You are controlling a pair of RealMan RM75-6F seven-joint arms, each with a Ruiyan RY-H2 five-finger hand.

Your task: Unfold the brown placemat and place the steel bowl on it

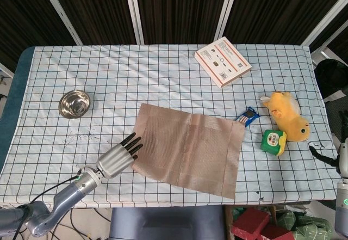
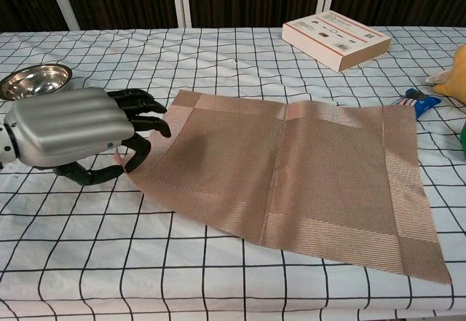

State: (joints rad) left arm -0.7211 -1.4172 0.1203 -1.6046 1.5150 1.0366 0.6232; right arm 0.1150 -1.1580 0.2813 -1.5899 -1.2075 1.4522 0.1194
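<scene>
Presently on record: one brown woven rectangular placemat (image 1: 187, 149), opened out with its fold crease showing down the middle, lying on the bench (image 1: 163, 71) covered in a white cloth with a black grid; its left corner is lifted slightly off the cloth in the chest view. Left hand (image 1: 115, 159), silver-backed with black fingers (image 2: 142, 106), sits at that left corner, fingers curled and pinching the mat's edge between thumb and fingertips. One small round steel bowl (image 1: 74, 103), upright, standing on the bench well apart from the placemat, towards the far left of the hand. Right hand (image 1: 342, 166): only a sliver visible at the right border of the head view, whether its fingers are released or clenched cannot be told. Other items: one flat white cardboard box with orange trim (image 1: 222, 61), at the far side of the bench beyond the mat; one yellow plush toy (image 1: 287, 116) at the right; one small green and yellow packet (image 1: 272, 141) touching the toy's near side; one small blue wrapped item (image 1: 247, 116) just beside the mat's far right corner
</scene>
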